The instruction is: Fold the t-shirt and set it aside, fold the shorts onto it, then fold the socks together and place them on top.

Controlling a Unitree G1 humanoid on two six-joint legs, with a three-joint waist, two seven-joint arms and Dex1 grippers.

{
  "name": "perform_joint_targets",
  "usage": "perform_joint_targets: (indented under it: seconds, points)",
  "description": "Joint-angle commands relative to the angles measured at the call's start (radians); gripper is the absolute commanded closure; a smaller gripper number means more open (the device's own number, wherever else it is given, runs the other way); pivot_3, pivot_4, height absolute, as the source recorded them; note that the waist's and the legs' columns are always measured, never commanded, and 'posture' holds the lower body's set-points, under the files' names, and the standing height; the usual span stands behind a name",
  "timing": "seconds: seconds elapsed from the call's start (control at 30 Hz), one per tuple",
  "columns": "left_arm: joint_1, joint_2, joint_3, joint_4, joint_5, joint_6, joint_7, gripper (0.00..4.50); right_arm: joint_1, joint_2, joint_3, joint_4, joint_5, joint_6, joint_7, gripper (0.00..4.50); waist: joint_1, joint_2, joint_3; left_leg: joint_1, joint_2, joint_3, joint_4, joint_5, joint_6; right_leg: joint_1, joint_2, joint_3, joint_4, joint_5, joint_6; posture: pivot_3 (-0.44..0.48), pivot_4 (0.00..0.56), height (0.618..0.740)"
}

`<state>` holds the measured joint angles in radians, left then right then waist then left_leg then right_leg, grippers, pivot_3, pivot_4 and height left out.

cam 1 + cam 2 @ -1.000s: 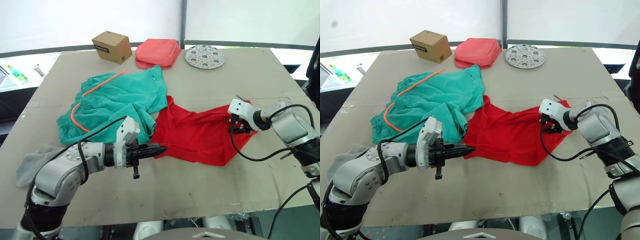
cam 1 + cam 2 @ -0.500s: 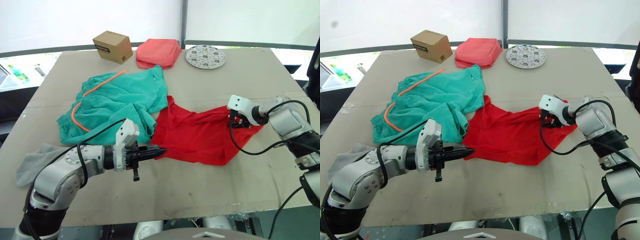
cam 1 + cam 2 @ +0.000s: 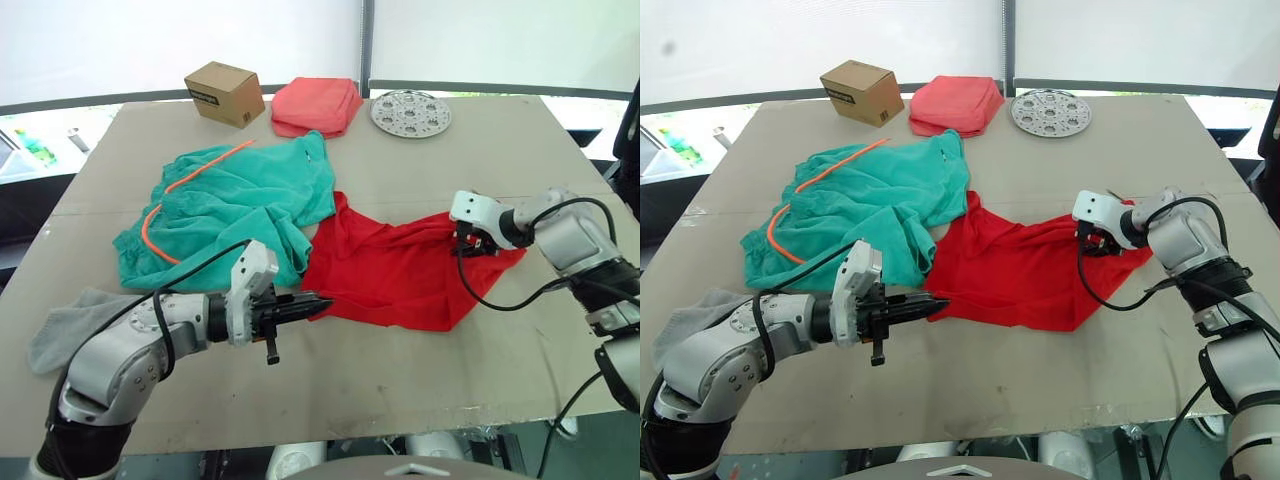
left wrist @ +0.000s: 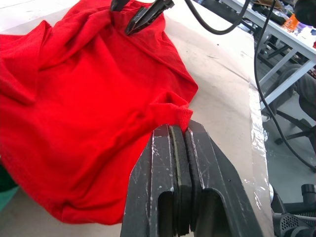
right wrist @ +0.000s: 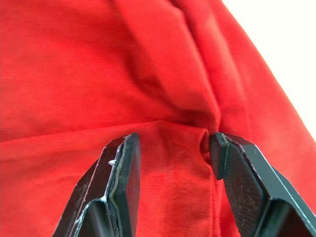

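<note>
The red t-shirt [image 3: 400, 275] lies crumpled on the table's front middle. My left gripper [image 3: 322, 300] is shut, with the shirt's near-left hem [image 4: 183, 117] pinched at its tips. At the shirt's right corner, my right gripper [image 5: 173, 148] stands open, its two fingers [image 5: 121, 165] pressed down on either side of a fold of red cloth. The teal shorts [image 3: 240, 200] with an orange cord [image 3: 195, 175] lie spread behind and left of the shirt, overlapping its left edge. The grey socks [image 3: 65, 325] sit at the front left, partly behind my left arm.
Along the far edge stand a cardboard box [image 3: 224, 92], a folded coral-pink cloth [image 3: 316, 105] and a round perforated metal disc [image 3: 410, 112]. Bare tabletop [image 3: 400, 390] stretches in front of the shirt and at the far right.
My right gripper has edged slightly leftward over the shirt's right corner. My left gripper holds its place on the hem.
</note>
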<state>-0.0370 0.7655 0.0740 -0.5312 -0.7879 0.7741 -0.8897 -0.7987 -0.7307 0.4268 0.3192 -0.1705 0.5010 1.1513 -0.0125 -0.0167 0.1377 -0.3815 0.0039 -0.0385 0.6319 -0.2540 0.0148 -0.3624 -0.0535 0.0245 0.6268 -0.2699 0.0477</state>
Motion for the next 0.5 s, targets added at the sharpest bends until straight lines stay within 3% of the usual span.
perform_joint_targets:
  seconds: [0.03, 0.4, 0.5]
  points:
    - [-0.010, -0.001, 0.022, -0.030, -0.007, -0.025, 0.000, 4.50, 0.006, -0.016, -0.024, -0.051, -0.001, 0.006, 0.008, 2.12, 0.000, 0.000, 0.000, 0.000, 0.000, 0.000, 0.000, 0.000, 0.000, 0.000, 0.000, 0.000, 0.000, 0.000, 0.000, 0.000, 0.150, 0.740]
    - [-0.020, 0.003, 0.013, -0.021, 0.001, -0.036, -0.003, 4.50, -0.005, -0.034, -0.012, -0.006, -0.047, -0.063, -0.003, 2.12, 0.000, 0.000, 0.000, 0.000, 0.000, 0.000, 0.000, 0.000, 0.000, 0.000, 0.000, 0.000, 0.000, 0.000, 0.000, 0.000, 0.150, 0.740]
    - [-0.016, 0.003, 0.014, -0.024, 0.003, -0.036, -0.001, 4.50, -0.006, -0.049, -0.014, -0.010, -0.059, -0.081, 0.007, 3.43, 0.001, 0.000, 0.000, 0.000, -0.001, 0.001, 0.000, 0.000, 0.000, 0.000, 0.000, -0.001, 0.000, 0.000, 0.000, 0.000, 0.150, 0.740]
